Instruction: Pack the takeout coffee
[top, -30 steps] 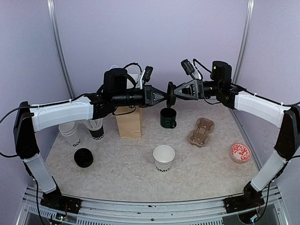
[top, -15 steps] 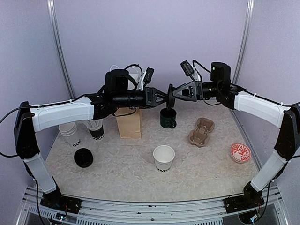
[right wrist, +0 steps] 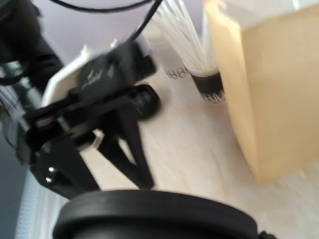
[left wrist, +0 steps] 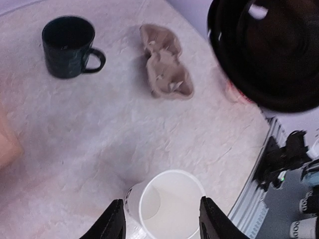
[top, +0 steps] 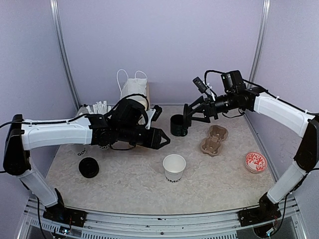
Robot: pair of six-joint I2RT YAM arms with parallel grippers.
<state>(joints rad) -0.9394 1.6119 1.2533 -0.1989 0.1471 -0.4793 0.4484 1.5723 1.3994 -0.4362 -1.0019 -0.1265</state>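
Cup, white paper, lidless (top: 174,167), upright on table (top: 124,185) just below the spread, empty left gripper (top: 164,143), the nearer arm; black lid (left wrist: 269,55) pinched in right gripper (top: 187,118), raised well behind it.

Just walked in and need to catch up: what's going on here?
The right gripper holds a black lid in the air by the green mug. The left gripper hangs open and empty near the uncovered white paper cup. The cardboard cup carrier sits empty.
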